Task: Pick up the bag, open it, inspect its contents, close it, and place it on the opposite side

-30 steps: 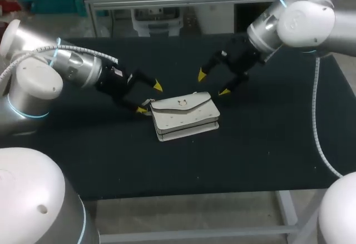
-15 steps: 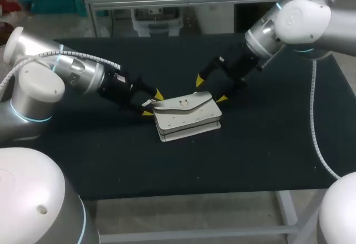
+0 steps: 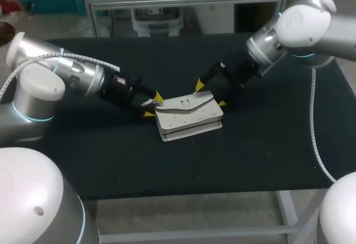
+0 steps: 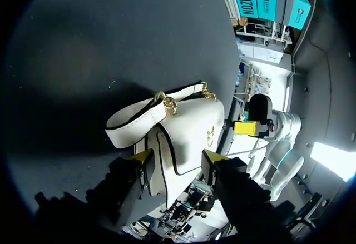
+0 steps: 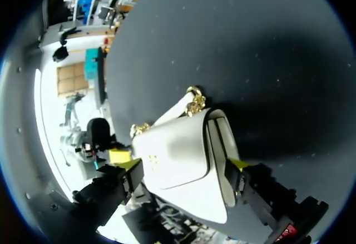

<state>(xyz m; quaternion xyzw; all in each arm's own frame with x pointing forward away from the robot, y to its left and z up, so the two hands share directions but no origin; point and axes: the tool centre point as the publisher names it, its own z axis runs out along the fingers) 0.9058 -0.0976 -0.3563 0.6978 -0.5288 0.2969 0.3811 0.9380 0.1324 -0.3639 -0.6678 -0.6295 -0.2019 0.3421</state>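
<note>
White leather-look bag (image 3: 188, 117) lies flat mid-way across the counter (image 3: 267, 144); it looks light and stiff-bodied, with a floppy strap (image 4: 133, 124). At its opposite ends the left claw (image 3: 154, 104) and right claw (image 3: 211, 94) gape open, gripping nothing. The firm ends seem the safest hold.

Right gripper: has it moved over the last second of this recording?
Yes. In the head view the right gripper has edged slightly down and closer to the bag, whose right end it now straddles.
</note>
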